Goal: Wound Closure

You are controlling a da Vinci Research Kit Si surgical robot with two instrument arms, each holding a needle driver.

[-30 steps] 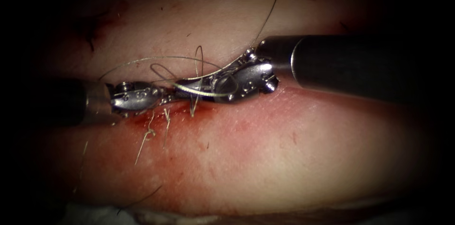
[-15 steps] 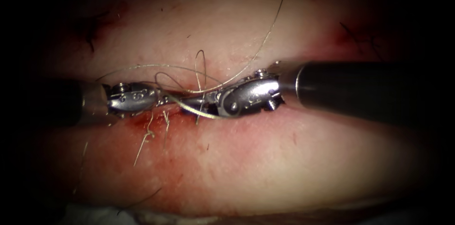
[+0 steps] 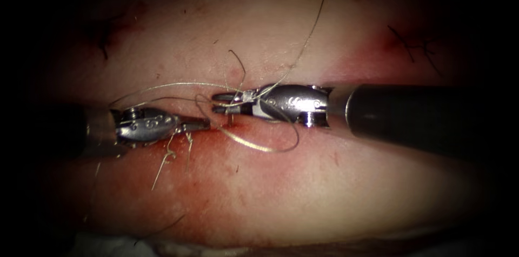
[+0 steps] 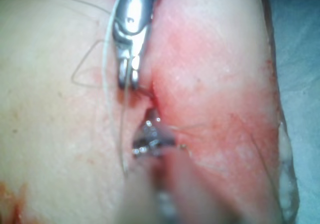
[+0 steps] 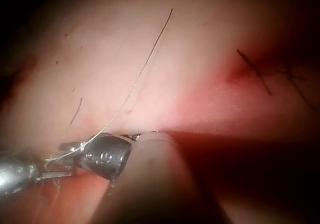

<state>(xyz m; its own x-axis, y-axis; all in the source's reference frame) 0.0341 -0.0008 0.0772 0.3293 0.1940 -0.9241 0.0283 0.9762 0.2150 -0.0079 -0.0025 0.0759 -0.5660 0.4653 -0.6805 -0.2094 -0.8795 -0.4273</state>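
My left tool (image 3: 201, 123) comes in from the left, jaws shut. A loop of thread lies out of the tissue (image 3: 303, 192), on the near side of the cut (image 3: 238, 120), arcing to the right. My right tool (image 3: 220, 103) points left just above the cut, jaws open and holding nothing, with thread (image 3: 303, 46) draped over them. The left wrist view has the right tool (image 4: 127, 83) with pale thread (image 4: 105, 64) beside it, and my left jaws (image 4: 150, 140) at the cut. The right wrist view has thread (image 5: 140, 79) running up from the right tool (image 5: 67, 154).
Thread loops (image 3: 173, 85) lie above the left tool. Cut ends of thread (image 3: 166, 155) stick up near red fluid (image 3: 181, 137) by the cut. Dark stitches sit at the far left (image 3: 102, 35) and far right (image 3: 411, 46). White cloth (image 3: 108, 246) edges the tissue.
The right tool drew back to the right and opened. A loop of thread swung down onto the near side, and the left tool shifted slightly down.
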